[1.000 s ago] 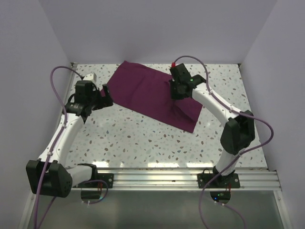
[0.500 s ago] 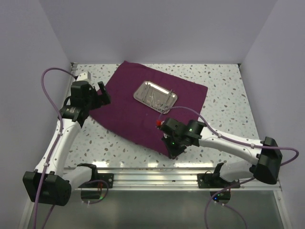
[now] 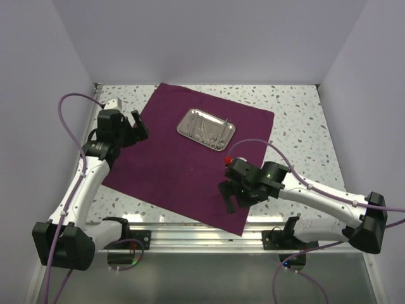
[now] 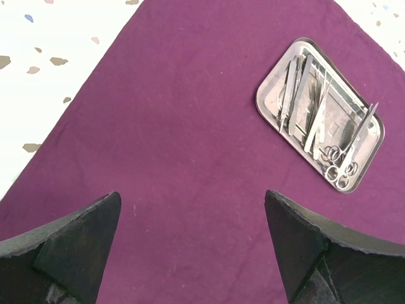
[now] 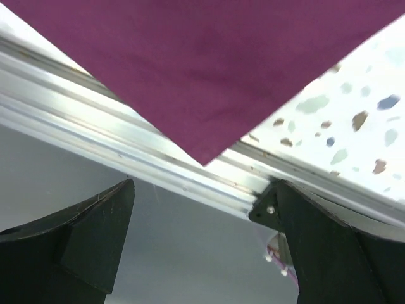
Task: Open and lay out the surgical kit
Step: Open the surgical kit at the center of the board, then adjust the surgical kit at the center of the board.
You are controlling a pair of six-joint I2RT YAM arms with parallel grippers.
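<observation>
Right wrist: right claw (image 5: 202, 209) gapes wide over cloth (image 5: 209, 63) corner.

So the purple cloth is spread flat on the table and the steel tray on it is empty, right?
Not empty: the steel tray holds slim silver instruments, ring-handled scissors among them, as the left wrist view shows. The purple cloth is indeed spread flat on the table.
</observation>
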